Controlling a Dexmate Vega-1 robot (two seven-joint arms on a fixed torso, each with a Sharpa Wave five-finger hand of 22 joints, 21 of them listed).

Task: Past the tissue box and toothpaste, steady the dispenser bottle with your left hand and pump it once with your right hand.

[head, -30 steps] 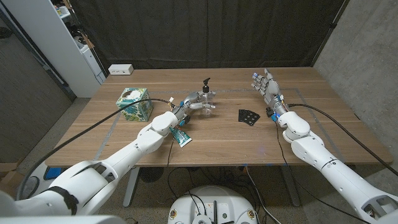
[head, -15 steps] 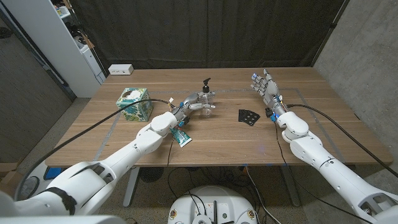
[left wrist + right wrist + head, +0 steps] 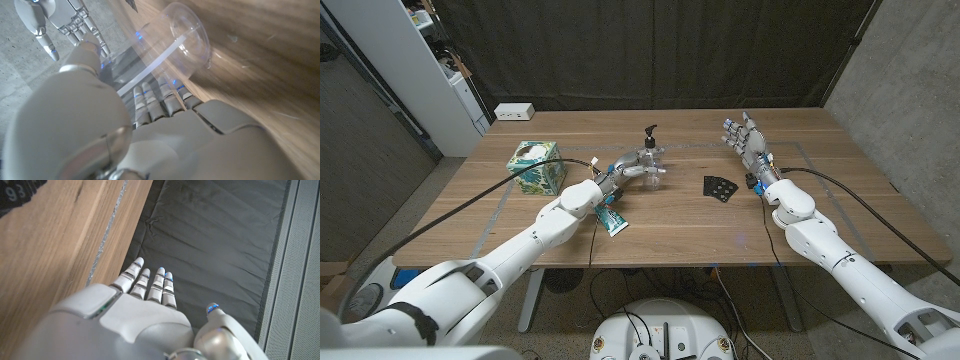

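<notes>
Left hand at the dispenser bottle on the wooden table [image 3: 820,150], right hand waiting apart.

The left hand [image 3: 632,169] wraps its fingers around the clear dispenser bottle [image 3: 651,165] (black pump on top) mid-table, beyond the tissue box [image 3: 537,166] and toothpaste [image 3: 611,219]; the right hand [image 3: 748,141] stands well apart, fingers spread, holding nothing.

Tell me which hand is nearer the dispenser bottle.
Left. The left hand is right at the dispenser bottle, fingers around its clear body; the right hand stands well off to its side, open.

Head view high over the table [image 3: 650,215]; wrist views close along each hand's palm, table shared.
</notes>
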